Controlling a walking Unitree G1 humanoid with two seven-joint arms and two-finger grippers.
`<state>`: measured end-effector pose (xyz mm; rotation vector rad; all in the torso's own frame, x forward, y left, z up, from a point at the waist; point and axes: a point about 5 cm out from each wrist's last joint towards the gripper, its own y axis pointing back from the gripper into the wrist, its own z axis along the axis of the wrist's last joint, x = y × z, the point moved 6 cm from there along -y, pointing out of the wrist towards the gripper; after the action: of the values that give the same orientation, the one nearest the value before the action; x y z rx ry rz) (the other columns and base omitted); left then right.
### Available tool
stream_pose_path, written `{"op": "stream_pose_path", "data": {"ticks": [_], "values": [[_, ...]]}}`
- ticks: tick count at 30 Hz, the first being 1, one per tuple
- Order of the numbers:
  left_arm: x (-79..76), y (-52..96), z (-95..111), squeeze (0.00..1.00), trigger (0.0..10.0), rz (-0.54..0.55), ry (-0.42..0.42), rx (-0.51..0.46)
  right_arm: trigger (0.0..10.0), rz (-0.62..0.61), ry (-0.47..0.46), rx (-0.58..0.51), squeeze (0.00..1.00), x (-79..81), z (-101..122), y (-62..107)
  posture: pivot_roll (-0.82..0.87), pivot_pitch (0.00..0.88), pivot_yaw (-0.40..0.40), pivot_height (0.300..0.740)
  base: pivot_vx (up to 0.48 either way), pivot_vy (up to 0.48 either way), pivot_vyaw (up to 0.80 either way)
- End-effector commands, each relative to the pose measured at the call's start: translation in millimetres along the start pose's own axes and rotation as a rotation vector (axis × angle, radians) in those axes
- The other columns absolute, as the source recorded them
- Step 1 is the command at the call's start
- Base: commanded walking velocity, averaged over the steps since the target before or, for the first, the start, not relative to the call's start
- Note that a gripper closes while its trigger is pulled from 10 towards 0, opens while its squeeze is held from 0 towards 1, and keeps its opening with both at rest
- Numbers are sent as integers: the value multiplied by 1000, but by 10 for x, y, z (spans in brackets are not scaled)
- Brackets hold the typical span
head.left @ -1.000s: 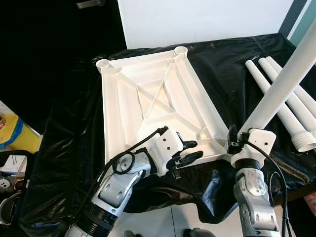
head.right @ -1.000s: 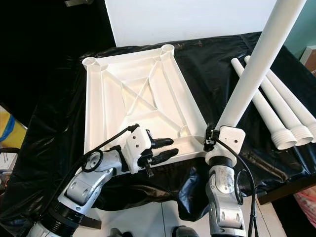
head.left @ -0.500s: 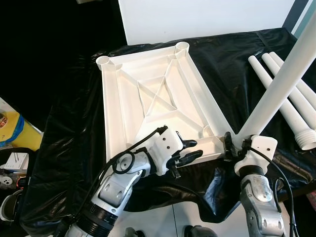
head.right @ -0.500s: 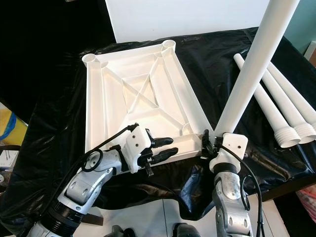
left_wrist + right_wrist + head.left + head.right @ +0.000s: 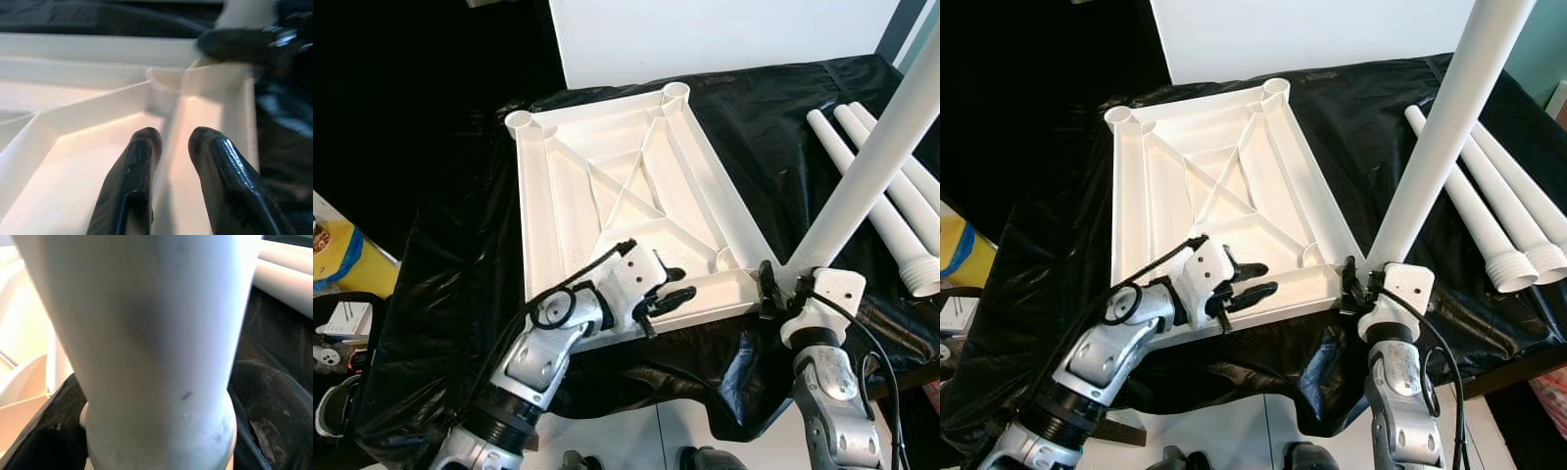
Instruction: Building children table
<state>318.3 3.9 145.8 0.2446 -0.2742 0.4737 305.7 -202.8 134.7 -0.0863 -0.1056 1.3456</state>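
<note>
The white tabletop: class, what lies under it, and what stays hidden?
Under the upturned tabletop lies a black sheet, showing all round it. What the sheet covers cannot be seen. The left gripper hovers over the tabletop's near rim.

White wall panel (image 5: pixel 724 34) behind, black plastic sheeting (image 5: pixel 460 294) over furniture, pale floor (image 5: pixel 636 441) below

Left arm enters from 7 o'clock, elbow bent; left gripper (image 5: pixel 664 296) points toward 3 o'clock, fingers (image 5: pixel 134 183) slightly parted. Right arm rises from 5 o'clock, forearm near vertical; right gripper (image 5: pixel 781 291) clamped, fingers wrapped around its load.
</note>
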Motion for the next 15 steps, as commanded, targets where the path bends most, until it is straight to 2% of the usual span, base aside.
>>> {"op": "stream_pose_path", "data": {"ticks": [1, 5, 6, 8, 9, 13, 14, 15], "values": [[205, 21, -155, 0, 10000, 161, 13, 71, 10000, -12, 8, 26, 0, -27, -69, 56, -186, 156, 71, 740, 0, 0, 0], [238, 15, -198, 0, 10000, 176, 24, 93, 10000, -17, 10, 26, 0, -41, -69, 60, -188, 155, 72, 740, 0, 0, 0], [263, 16, -226, 43, 10000, 186, 37, 104, 10000, -21, 10, 26, 0, -58, -69, 60, -192, 157, 74, 740, 0, 0, 0], [263, 16, -226, 43, 10000, 186, 37, 104, 10000, -21, 10, 26, 0, -58, -69, 60, -192, 157, 74, 740, 0, 0, 0], [265, 18, -229, 1000, 10000, 177, 61, 100, 10000, -23, 10, 23, 0, -66, -60, 56, -196, 160, 77, 740, 0, 0, 0], [283, 6, -230, 1000, 10000, 181, 44, 109, 10000, -26, 10, 21, 0, -80, -54, 55, -195, 162, 76, 740, 0, 0, 0], [280, 2, -248, 749, 10000, 179, 26, 123, 10000, -27, 11, 23, 0, -83, -61, 59, -194, 162, 75, 740, 0, 0, 0], [277, 2, -276, 0, 10000, 177, 16, 141, 10000, -26, 10, 25, 0, -80, -65, 62, -194, 163, 75, 740, 0, 0, 0]]}}
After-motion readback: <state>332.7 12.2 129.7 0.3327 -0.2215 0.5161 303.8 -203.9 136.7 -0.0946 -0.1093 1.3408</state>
